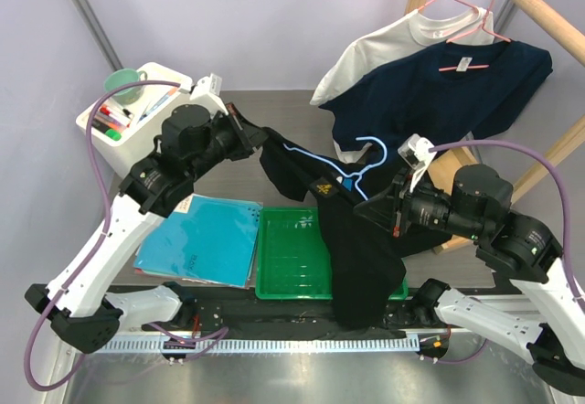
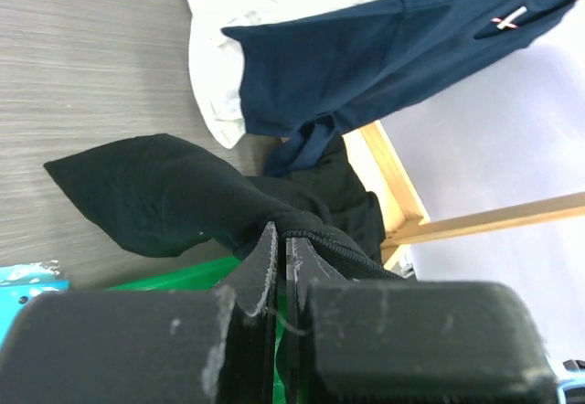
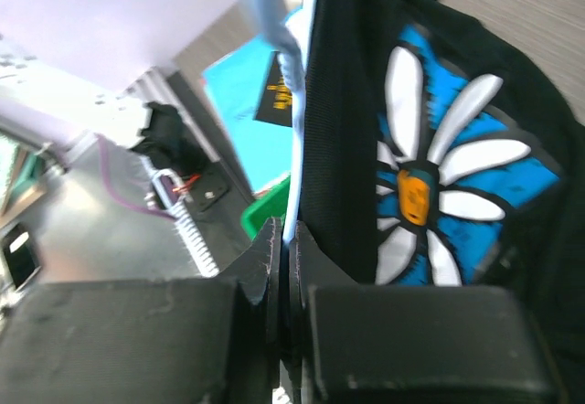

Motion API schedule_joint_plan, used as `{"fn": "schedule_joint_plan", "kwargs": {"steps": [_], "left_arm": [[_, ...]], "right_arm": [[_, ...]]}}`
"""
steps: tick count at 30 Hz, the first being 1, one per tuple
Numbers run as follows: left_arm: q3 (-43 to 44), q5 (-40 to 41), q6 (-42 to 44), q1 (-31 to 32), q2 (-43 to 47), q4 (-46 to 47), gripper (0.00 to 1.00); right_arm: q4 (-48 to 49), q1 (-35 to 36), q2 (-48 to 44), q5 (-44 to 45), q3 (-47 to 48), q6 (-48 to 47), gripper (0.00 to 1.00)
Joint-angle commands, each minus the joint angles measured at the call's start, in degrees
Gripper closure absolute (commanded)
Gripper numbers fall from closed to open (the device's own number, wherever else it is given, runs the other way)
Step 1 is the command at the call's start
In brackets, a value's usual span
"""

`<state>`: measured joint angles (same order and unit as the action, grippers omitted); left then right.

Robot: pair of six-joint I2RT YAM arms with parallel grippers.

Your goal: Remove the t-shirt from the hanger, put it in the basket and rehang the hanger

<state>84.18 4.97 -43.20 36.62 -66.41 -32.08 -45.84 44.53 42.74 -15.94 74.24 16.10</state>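
Left gripper point(image 1: 254, 139), on an arm folded upward from the lower-left base with its wrist pointing right, is clenched on a bunched fold of the black t-shirt point(image 1: 358, 267). The soft knit garment stretches across frame centre and drapes over the green plastic tray point(image 1: 292, 262). It bears a white-petalled daisy print point(image 3: 430, 194); a small yellow-on-black label point(image 3: 279, 93) is unreadable. Right gripper point(image 1: 367, 207), wrist pointing left, pinches the thin light-blue hanger point(image 3: 265, 20) beside the fabric edge.
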Motion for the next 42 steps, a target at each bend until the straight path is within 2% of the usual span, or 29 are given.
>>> {"fn": "schedule_joint_plan", "kwargs": {"steps": [1, 3, 5, 8, 10, 11, 12, 14, 15, 16, 17, 18, 20, 22, 24, 26, 27, 30, 33, 35, 37, 38, 42], "left_arm": [[1.17, 12.44, 0.92, -3.49, 2.95, 6.74, 1.0], [0.2, 8.76, -0.12, -3.49, 2.69, 8.34, 1.0], [-0.42, -0.46, -1.35, -3.23, 1.29, 11.94, 1.0], [-0.6, 1.08, -3.03, 0.46, -0.82, 12.47, 1.0], [-1.3, 1.71, -3.55, 1.87, -1.52, 13.26, 1.0], [-1.48, 1.53, -3.91, 2.05, -2.05, 13.61, 1.0], [-2.09, 1.53, -4.17, 2.22, -2.05, 13.97, 1.0], [-2.88, 1.79, -5.05, 2.84, -1.53, 14.84, 1.0], [-3.49, 1.88, -5.23, 3.02, -1.35, 15.54, 1.0], [-3.59, 1.88, -5.49, 3.37, -1.26, 15.73, 1.0], [-3.67, 2.06, -5.49, 3.54, -1.0, 15.9, 1.0], [-3.76, 1.97, -5.58, 3.72, -1.0, 15.9, 1.0], [-3.85, 2.06, -6.28, 3.98, -0.65, 15.82, 1.0], [-3.94, 2.23, -7.24, 4.16, -0.12, 15.9, 1.0], [-3.94, 2.76, -8.21, 4.25, 0.23, 15.99, 1.0], [-3.94, 2.76, -8.65, 4.34, 0.32, 16.08, 1.0], [-3.94, 2.67, -8.66, 4.34, 0.49, 16.08, 1.0], [-4.46, 2.67, -9.88, 4.69, 0.76, 15.9, 1.0], [-4.64, 2.76, -10.15, 5.48, 0.5, 16.34, 1.0], [-4.55, 3.11, -9.97, 5.92, 0.32, 16.26, 1.0], [-4.64, 3.29, -10.06, 6.18, 0.14, 16.17, 1.0], [-4.55, 3.38, -10.06, 6.18, 0.06, 16.25, 1.0], [-4.29, 3.29, -9.97, 6.36, -0.3, 16.17, 1.0]], "right_arm": [[-7.33, 0.82, -1.87, 5.92, -0.23, -0.37, 0.99], [-5.76, 0.82, -2.05, 7.07, -0.49, 1.56, 0.99], [-2.6, 0.82, -1.96, 6.54, -0.58, 2.97, 0.99], [0.31, 0.73, 0.67, 6.36, 0.2, 5.17, 0.99], [1.02, 0.82, 1.99, 9.25, 1.87, 6.4, 0.96], [1.19, 0.82, 3.21, 9.96, 2.4, 6.49, 0.92], [1.46, 0.82, 3.66, 10.66, 3.53, 6.84, 0.81], [2.16, 0.82, 4.89, 12.07, 4.42, 7.63, 0.75], [2.6, 0.82, 5.42, 11.99, 4.95, 7.81, 0.62], [3.65, 0.82, 5.68, 12.42, 5.13, 8.33, 0.53], [4.09, 0.82, 6.12, 13.13, 5.13, 8.86, 0.53], [4.79, 0.82, 7.0, 13.13, 5.3, 8.86, 0.68], [4.97, 0.82, 8.05, 13.39, 5.22, 9.04, 0.78], [6.11, 0.82, 8.85, 11.82, 3.73, 8.86, 0.7], [9.35, 0.82, 7.98, 10.33, 0.06, 8.69, 0.54], [11.21, 0.82, 5.96, 10.67, -3.29, 9.04, 0.52], [12.61, 0.82, 5.25, 11.37, -4.01, 9.3, 0.45], [18.48, 0.73, 2.97, 10.59, -7.69, 9.3, 0.35], [23.76, 0.73, 2.17, 10.23, -10.6, 9.3, 0.36], [25.8, 0.82, 2.0, 9.89, -11.48, 9.3, 0.44], [28.0, 0.82, 2.17, 8.05, -11.4, 9.91, 0.45], [28.44, 0.82, 2.17, 6.38, -11.4, 10.18, 0.51], [29.93, 0.82, 2.17, 4.61, -12.18, 11.59, 0.61]]}}
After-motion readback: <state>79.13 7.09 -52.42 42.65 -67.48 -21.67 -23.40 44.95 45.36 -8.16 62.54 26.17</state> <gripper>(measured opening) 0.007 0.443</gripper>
